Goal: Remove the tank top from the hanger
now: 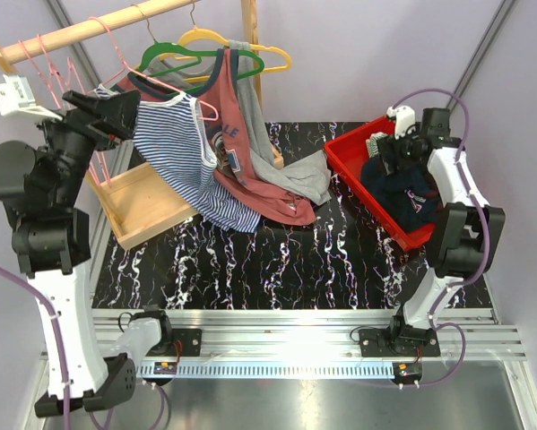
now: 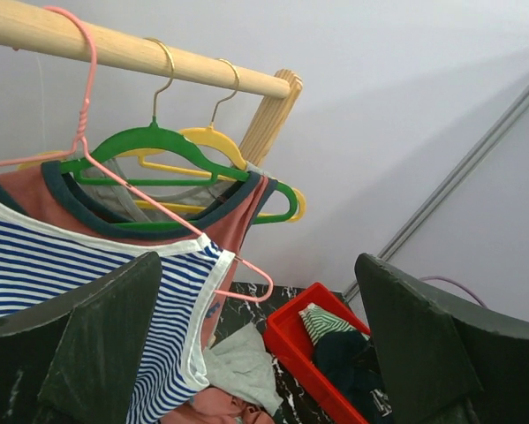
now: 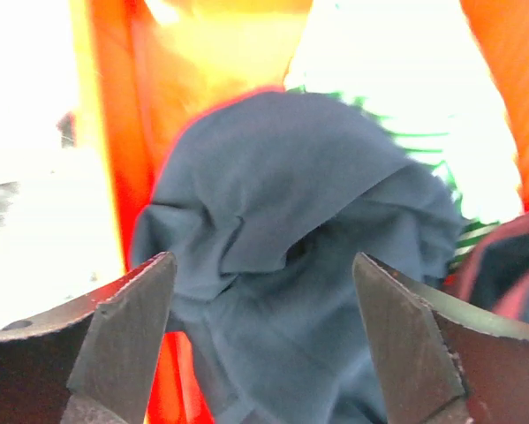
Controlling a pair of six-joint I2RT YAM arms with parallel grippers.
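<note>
Left pincer (image 2: pixel 260 340) released, striped top (image 1: pixel 174 152), rust top (image 1: pixel 250 175), grey top (image 1: pixel 290 175) on one rail (image 1: pixel 89 27), three total, right pincer (image 3: pixel 264 336) released above navy garment (image 1: pixel 398 190) in one red bin (image 1: pixel 358 193)

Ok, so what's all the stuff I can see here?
rail: one, wooden, top left
pink hangers: several, on the rail
green hanger: one, on the rail
yellow hanger: one, on the rail
striped tank top: one, blue-white, hanging
red tank top: one, navy trim, hanging
grey garment: one, behind the red one
tray: one, wooden, left
bin: one, red, right
navy clothes: in the bin
table: one, black marbled
left pincer: open, by the striped top
right pincer: open, over the navy clothes
</note>
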